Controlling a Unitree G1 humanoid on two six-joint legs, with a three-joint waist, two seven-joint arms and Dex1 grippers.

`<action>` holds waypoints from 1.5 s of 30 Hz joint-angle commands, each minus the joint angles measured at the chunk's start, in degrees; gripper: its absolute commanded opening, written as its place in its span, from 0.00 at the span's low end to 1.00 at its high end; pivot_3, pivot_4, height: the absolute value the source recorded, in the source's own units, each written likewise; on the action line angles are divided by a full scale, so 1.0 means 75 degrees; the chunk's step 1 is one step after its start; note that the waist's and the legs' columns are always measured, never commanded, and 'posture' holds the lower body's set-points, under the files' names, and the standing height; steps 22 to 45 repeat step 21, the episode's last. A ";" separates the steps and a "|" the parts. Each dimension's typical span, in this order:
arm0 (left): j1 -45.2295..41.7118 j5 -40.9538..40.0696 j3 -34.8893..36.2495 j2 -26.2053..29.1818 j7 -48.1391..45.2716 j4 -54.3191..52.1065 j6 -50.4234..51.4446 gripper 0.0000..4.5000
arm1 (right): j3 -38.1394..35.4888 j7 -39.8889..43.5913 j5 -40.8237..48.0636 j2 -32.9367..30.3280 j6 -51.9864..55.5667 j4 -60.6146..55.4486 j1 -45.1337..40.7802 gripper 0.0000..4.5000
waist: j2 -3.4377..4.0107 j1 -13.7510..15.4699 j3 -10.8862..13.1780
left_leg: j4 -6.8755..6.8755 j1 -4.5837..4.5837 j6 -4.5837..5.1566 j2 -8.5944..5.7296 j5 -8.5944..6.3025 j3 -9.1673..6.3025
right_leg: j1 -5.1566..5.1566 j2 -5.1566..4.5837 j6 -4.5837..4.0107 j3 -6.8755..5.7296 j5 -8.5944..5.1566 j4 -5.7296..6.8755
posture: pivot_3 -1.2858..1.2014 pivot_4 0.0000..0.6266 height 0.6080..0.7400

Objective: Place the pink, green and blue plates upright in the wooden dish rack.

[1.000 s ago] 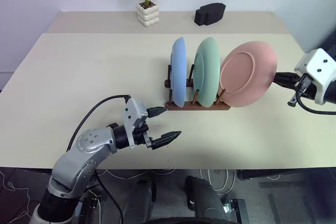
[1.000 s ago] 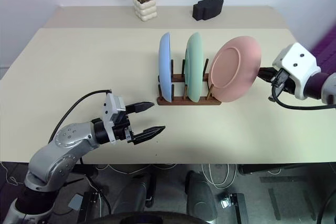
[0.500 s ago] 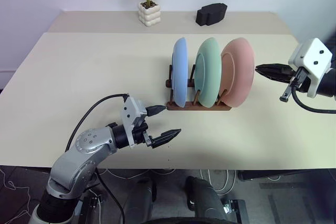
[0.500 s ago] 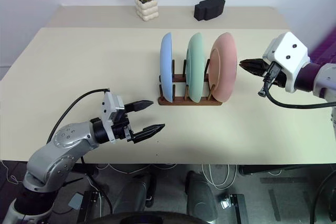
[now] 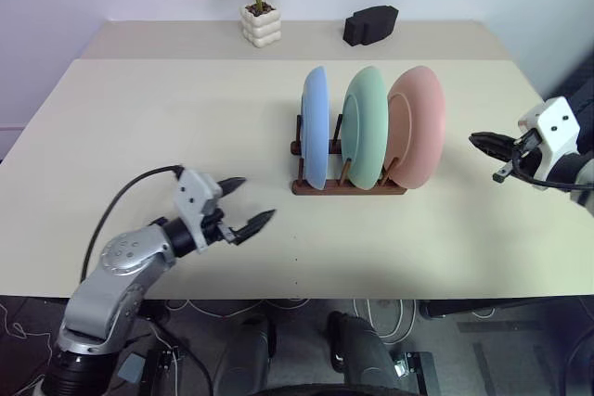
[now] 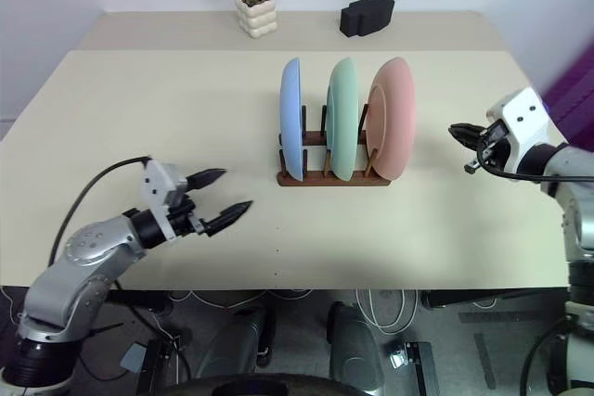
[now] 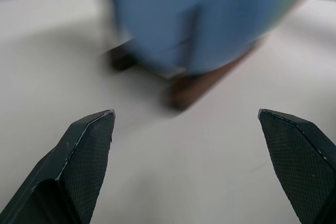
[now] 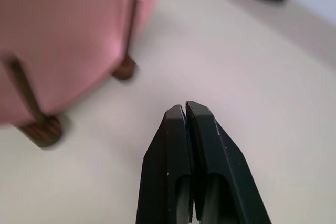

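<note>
- The small dark brown wooden dish rack [image 5: 348, 185] with thin upright pegs is sitting near the middle of the pale beige table [image 5: 148, 127].
- Three round plates are standing upright in it, side by side: the light blue plate [image 5: 316, 126] at the robot's left end, the mint green plate [image 5: 366, 126] in the middle, the salmon pink plate [image 5: 415, 126] at the right end.
- The left gripper [image 5: 249, 206] is hovering over the table's near part, well apart from the rack and to its left; its two black fingers are standing wide apart, holding nothing, tips pointing toward the blue plate's end of the rack.
- The right gripper [image 5: 476, 141] is hanging to the right of the pink plate, near it but apart; its black fingers are pressed together with nothing between them, pointing toward that plate.
- In the right wrist view the pink plate's face and two rack pegs are lying off to the left of the closed fingertips [image 8: 185, 113].
- A white ribbed pot with a green plant [image 5: 261, 23] and a black angular object [image 5: 371, 24] are sitting at the table's far edge.
</note>
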 commanded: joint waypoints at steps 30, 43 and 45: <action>0.0254 0.0200 0.0673 -0.0096 0.0242 0.0631 -0.0418 1.00 | -0.0360 -0.0415 0.0295 0.1178 -0.1033 0.0827 0.0778 0.01 | 0.0003 0.0000 -0.0003 | 0.0003 0.0016 -0.0002 0.0002 0.0001 0.0003 | 0.0003 -0.0001 0.0016 0.0008 0.0009 0.0023 | 0.52 0.24 0.98; 0.0254 0.0200 0.0673 -0.0096 0.0242 0.0631 -0.0418 1.00 | -0.0360 -0.0415 0.0295 0.1178 -0.1033 0.0827 0.0778 0.01 | 0.0003 0.0000 -0.0003 | 0.0003 0.0016 -0.0002 0.0002 0.0001 0.0003 | 0.0003 -0.0001 0.0016 0.0008 0.0009 0.0023 | 0.52 0.24 0.98; 0.0254 0.0200 0.0673 -0.0096 0.0242 0.0631 -0.0418 1.00 | -0.0360 -0.0415 0.0295 0.1178 -0.1033 0.0827 0.0778 0.01 | 0.0003 0.0000 -0.0003 | 0.0003 0.0016 -0.0002 0.0002 0.0001 0.0003 | 0.0003 -0.0001 0.0016 0.0008 0.0009 0.0023 | 0.52 0.24 0.98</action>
